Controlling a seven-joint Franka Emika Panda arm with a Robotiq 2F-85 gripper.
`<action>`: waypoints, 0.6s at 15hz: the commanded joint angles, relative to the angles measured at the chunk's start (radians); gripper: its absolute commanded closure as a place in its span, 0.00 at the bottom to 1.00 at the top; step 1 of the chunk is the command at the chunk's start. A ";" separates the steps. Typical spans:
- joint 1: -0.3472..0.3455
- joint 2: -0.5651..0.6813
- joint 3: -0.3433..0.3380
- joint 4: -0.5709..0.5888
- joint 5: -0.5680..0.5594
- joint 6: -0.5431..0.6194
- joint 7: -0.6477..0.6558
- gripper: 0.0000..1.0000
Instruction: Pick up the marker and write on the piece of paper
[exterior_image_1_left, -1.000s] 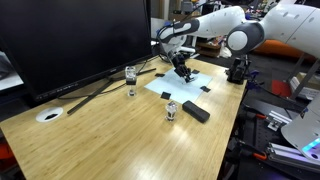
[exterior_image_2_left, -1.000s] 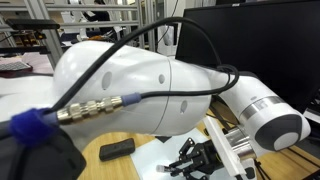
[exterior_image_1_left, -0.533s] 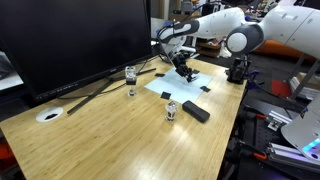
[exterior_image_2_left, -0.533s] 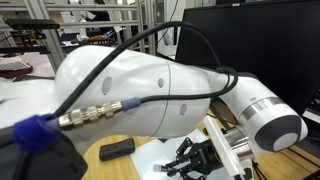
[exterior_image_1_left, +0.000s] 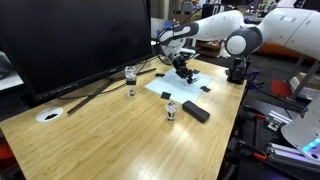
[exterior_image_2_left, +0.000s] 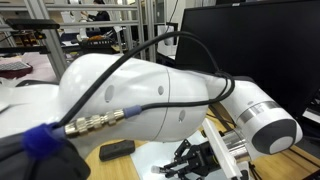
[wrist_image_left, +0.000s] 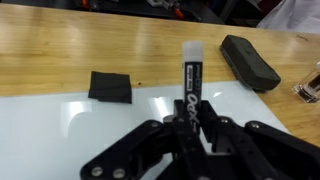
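In an exterior view, barely anything has changed over the last second. Your gripper (exterior_image_1_left: 181, 68) is parked over the far half of the piece of paper (exterior_image_1_left: 185, 85), same as before, so you're hovering or creeping rather than travelling. I'd say the pickup is done and you're into the writing part.

In the close exterior view the arm's big white shell has drifted a touch across the frame. The gripper (exterior_image_2_left: 195, 160) sits low at the bottom edge. It's too cluttered there to tell if the tip is touching the paper, so take that with a grain of salt.

The wrist view is the useful one. The gripper (wrist_image_left: 190, 120) is pinched tight on the marker (wrist_image_left: 190, 80). It's a black barrel with white lettering and a pale end sticking out past the fingers, over the paper (wrist_image_left: 50, 130) near its edge. The sheet is pale, glossy and flat, with a black patch (wrist_image_left: 110, 85) partway along its edge. I see no ink on the part in view. A black block (wrist_image_left: 250, 60) lies just off the paper on the wood.
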 joint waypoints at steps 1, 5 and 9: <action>0.000 0.027 0.000 0.054 -0.010 -0.037 0.006 0.95; -0.011 0.061 0.025 0.113 -0.028 -0.070 0.018 0.95; -0.013 0.093 0.030 0.177 -0.041 -0.094 0.016 0.95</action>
